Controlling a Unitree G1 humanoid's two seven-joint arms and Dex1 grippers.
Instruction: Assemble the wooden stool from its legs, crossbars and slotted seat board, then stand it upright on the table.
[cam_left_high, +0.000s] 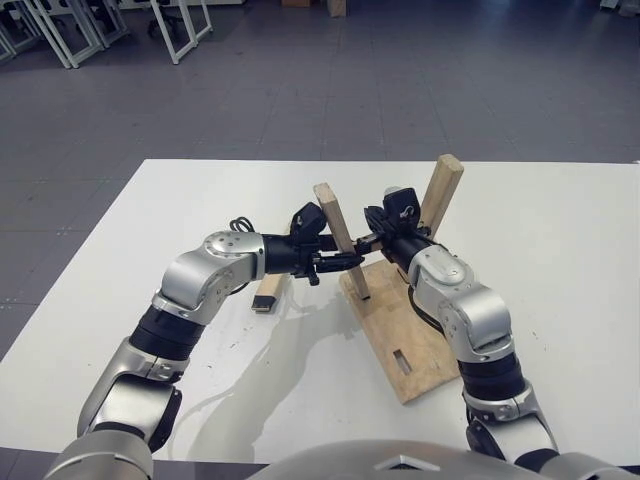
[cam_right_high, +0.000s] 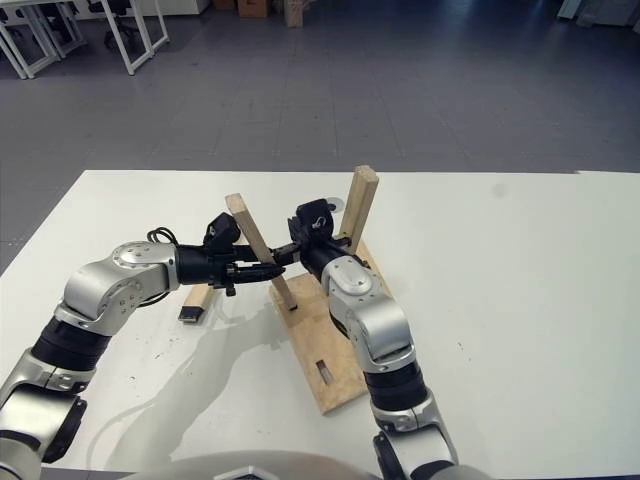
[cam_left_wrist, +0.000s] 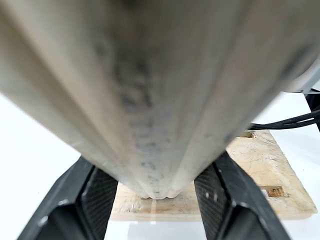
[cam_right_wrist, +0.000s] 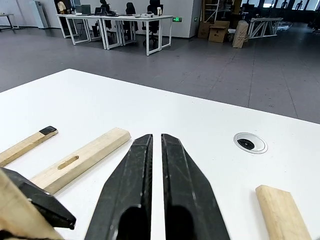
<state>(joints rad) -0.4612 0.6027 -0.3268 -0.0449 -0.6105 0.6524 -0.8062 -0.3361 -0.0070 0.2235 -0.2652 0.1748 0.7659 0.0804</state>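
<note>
While the left end effector (cam_left_high: 335, 262) is clamped across the middle of a tilted wooden leg (cam_left_high: 329, 208), with one black finger (cam_left_wrist: 92, 200) on each side of it, the right end effector (cam_right_wrist: 156, 144) sits just to the right of that leg. Its two fingers are drawn to a slim gap and nothing is held between them. The gripped leg leans with its top toward the far left, and its lower end meets the far left part of the slotted seat board (cam_left_high: 405, 335). Whether it sits in a slot cannot be told. A second leg (cam_left_high: 441, 192) stands at the board's far right end with its top leaning right and its foot hidden behind the right wrist, so the right arm fills the tight space between the two legs. The board lies flat and runs from the far left toward the near right, with an open slot (cam_left_high: 400, 358) close to its near end. Left of the board, a loose stick with a dark end (cam_left_high: 268, 290) lies under the left forearm, and a slotted crossbar (cam_right_wrist: 82, 157) lies close beside it. The white tabletop (cam_left_high: 560, 260) stretches to the right of the board and beyond both legs to its far edge, and the left edge is well apart from the loose parts.
</note>
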